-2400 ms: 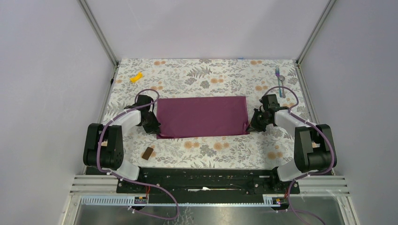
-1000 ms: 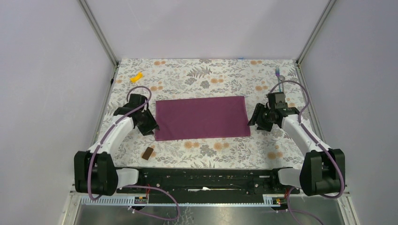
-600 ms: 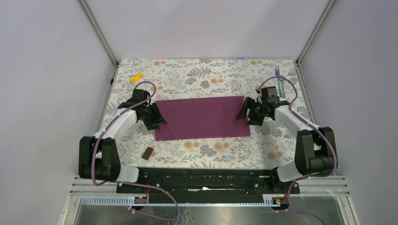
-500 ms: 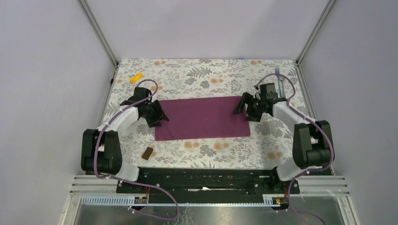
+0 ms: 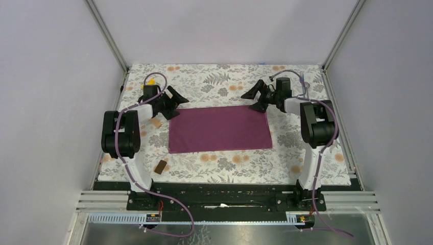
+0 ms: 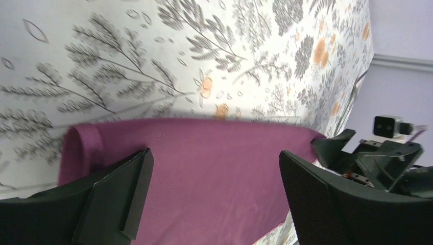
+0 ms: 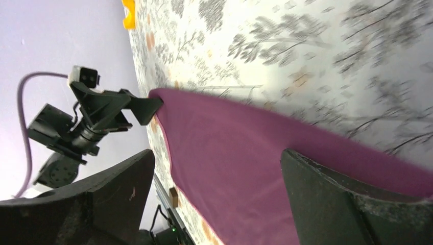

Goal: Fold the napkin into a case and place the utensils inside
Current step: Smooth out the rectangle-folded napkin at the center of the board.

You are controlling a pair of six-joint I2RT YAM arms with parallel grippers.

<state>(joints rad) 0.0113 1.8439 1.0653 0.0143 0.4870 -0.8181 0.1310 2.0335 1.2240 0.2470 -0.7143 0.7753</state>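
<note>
A small brown block (image 5: pixel 161 166) lies nearest on the floral surface (image 5: pixel 224 163). Beyond it the plum napkin (image 5: pixel 219 127) lies flat mid-surface as a rectangle. At its far corners, the left gripper (image 5: pixel 176 104) and right gripper (image 5: pixel 251 101) gape wide, empty. A fork (image 5: pixel 302 77) lies far right.

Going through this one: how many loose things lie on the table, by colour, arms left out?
Plum: 1, the napkin
Yellow: 1, a small piece
Brown: 2, a dark block and a light tan one
Silvery and purple: 2, a fork and a spoon, partly hidden
Total: 6
</note>
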